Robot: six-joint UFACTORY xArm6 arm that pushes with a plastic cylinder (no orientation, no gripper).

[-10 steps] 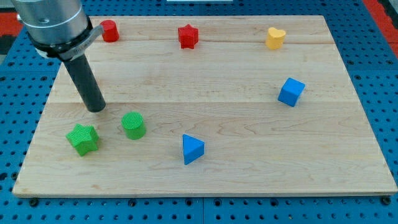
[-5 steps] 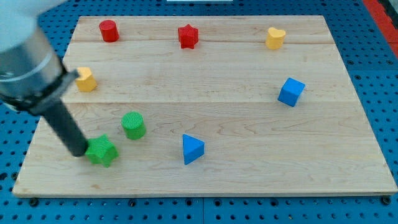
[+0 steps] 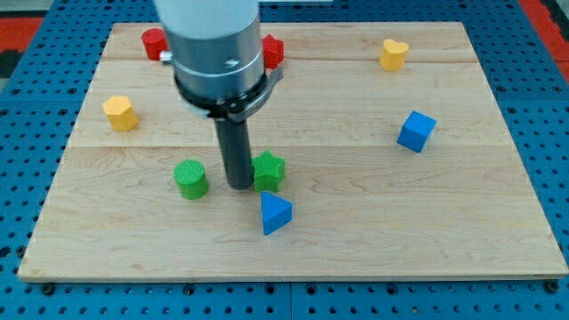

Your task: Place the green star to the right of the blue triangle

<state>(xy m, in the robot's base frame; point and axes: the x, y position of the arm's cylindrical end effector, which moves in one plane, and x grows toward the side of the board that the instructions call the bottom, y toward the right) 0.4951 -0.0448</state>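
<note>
My tip is being pressed against the green star's left side; no jaws, nothing held; blue triangle is lying just below.

Wood board on blue pegboard. On board: green star near centre, blue triangle just below it, green cylinder to view's left, yellow block far left, red cylinder and red star top, partly hidden, yellow heart top right, blue cube right. My tip touching green star's left side.
</note>
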